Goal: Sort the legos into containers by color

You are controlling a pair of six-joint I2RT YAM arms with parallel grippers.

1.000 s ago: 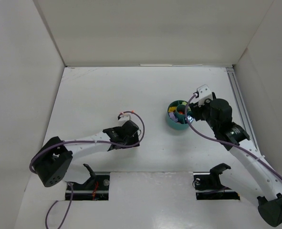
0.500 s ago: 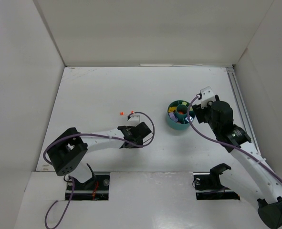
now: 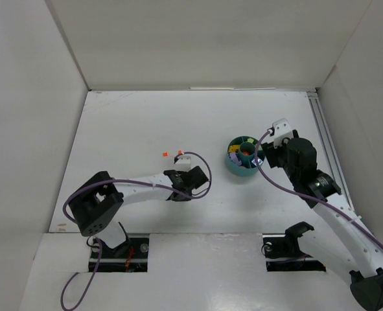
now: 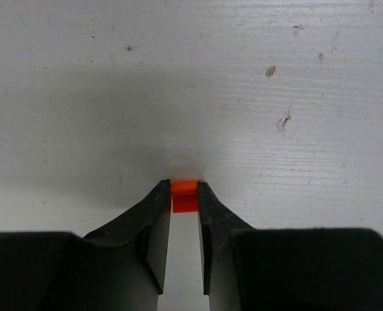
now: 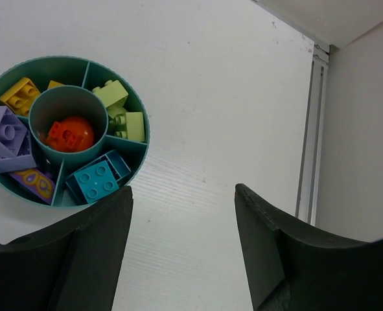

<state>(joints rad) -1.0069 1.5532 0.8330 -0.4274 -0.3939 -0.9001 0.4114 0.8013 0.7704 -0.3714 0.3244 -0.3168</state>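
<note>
In the left wrist view my left gripper [image 4: 184,190] is shut on a small orange lego [image 4: 185,196], pinched at the fingertips right at the white table. In the top view two tiny orange legos [image 3: 164,154] [image 3: 178,153] lie just beyond the left wrist; I cannot tell whether one of them is the held piece. The round teal container [image 5: 147,133] [image 3: 243,167] holds yellow [image 5: 21,94], pale green [image 5: 123,110], blue-teal [image 5: 95,180] and purple [image 5: 6,139] legos, with a round orange piece [image 5: 69,134] in its central tube. My right gripper [image 5: 183,189] hangs open and empty just right of the dish.
White walls enclose the table on the left, back and right. A metal rail [image 5: 311,129] [image 3: 324,136] runs along the right edge, close to the right arm. Both arm bases and their cables sit at the near edge.
The left arm shifted slightly right, and its jaws closed on the orange lego. The right arm shifted slightly right, then stayed still and open.
</note>
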